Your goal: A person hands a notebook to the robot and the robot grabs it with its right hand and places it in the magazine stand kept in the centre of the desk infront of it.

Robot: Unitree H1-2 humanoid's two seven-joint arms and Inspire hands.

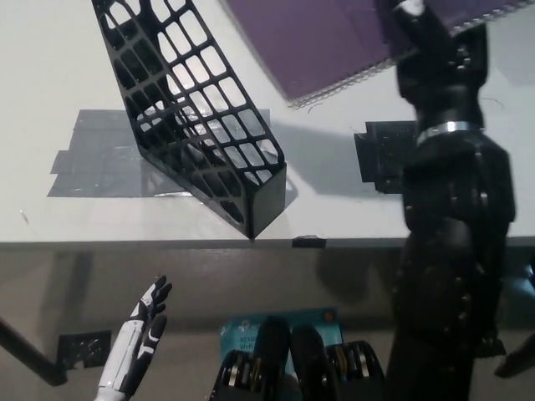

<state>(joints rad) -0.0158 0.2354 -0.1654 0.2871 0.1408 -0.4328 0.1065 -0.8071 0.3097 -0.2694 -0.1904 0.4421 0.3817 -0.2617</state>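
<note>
White desk surface (50, 100) fills the upper part of the head view, ending at a front edge beyond which a darker floor is seen. One black magazine stand (188, 109) of open lattice is set on the desk, leaning in the picture from the upper left down to its solid low end near the front edge. Under and beside the stand, grey tape patches (92, 159) are stuck to the desk. A dark square mark (380, 159) is seen on the desk to the right of the stand, and a small black tab (308, 242) sits at the front edge.

One purple notebook (318, 42) is held high at the top of the picture, above and to the right of the stand and apart from it. Its spiral wire binding runs along the lower edge. No writing can be read on the side that is shown.

The black right hand (422, 38) is raised on its arm and is closed on the notebook at the notebook's right part. The white left hand (146, 322) is rested low at the lower left, below the desk edge, with fingers spread and nothing held.

One teal label with white lettering (251, 330) is seen on the floor at the bottom middle; some of its words can be read.
</note>
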